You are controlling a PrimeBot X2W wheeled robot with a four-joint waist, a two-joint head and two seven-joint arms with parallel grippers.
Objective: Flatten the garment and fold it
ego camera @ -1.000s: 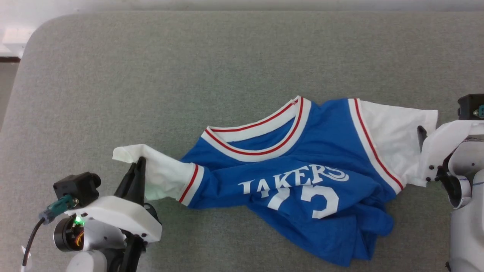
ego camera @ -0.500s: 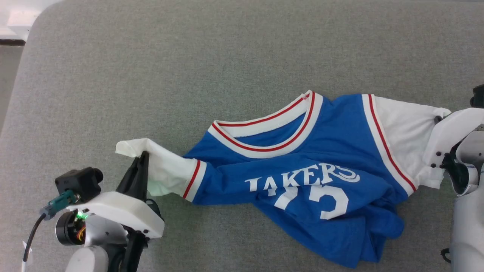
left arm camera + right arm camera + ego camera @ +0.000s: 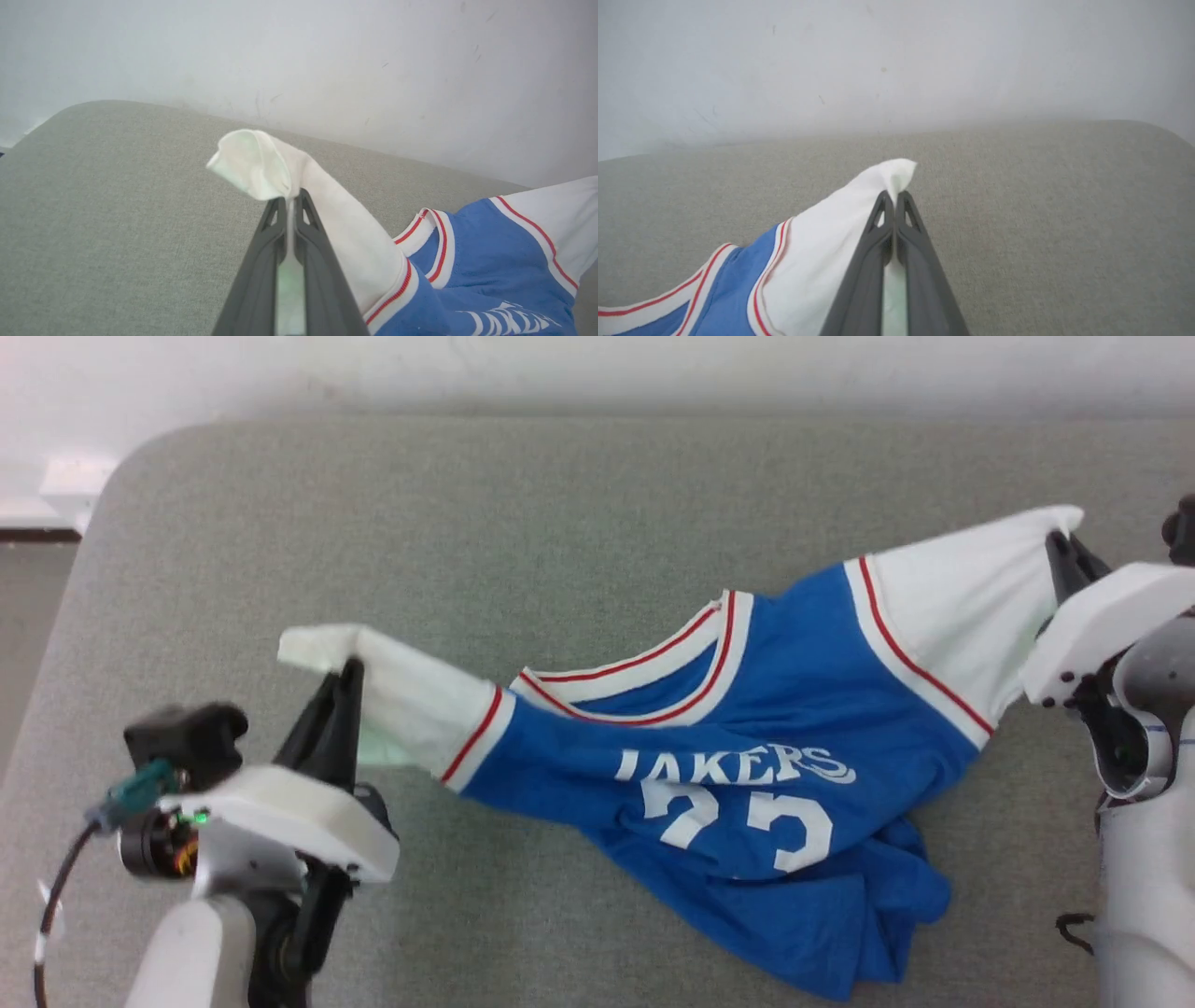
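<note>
The garment [image 3: 747, 775] is a royal-blue shirt with white sleeves, red-and-white trim and white lettering, crumpled on the grey table [image 3: 560, 523]. My left gripper [image 3: 350, 667] is shut on the end of its white left sleeve [image 3: 411, 709], which is raised off the table. The same pinch shows in the left wrist view: gripper [image 3: 289, 198] clamped on the sleeve [image 3: 261, 163]. My right gripper [image 3: 1060, 537] is shut on the tip of the other white sleeve [image 3: 962, 597], lifted up and back. In the right wrist view the gripper [image 3: 894, 193] grips that sleeve [image 3: 831, 247]. The shirt's hem lies bunched at the lower right.
The grey fabric-covered table has a rounded far-left corner [image 3: 140, 457] and ends at a pale wall [image 3: 597, 373] behind. A floor strip and white ledge [image 3: 37, 495] lie beyond the left edge.
My right gripper has closed on the right sleeve and lifted it up and back, stretching the shoulder. The left gripper keeps its hold and has risen slightly. The camera has shifted too.
</note>
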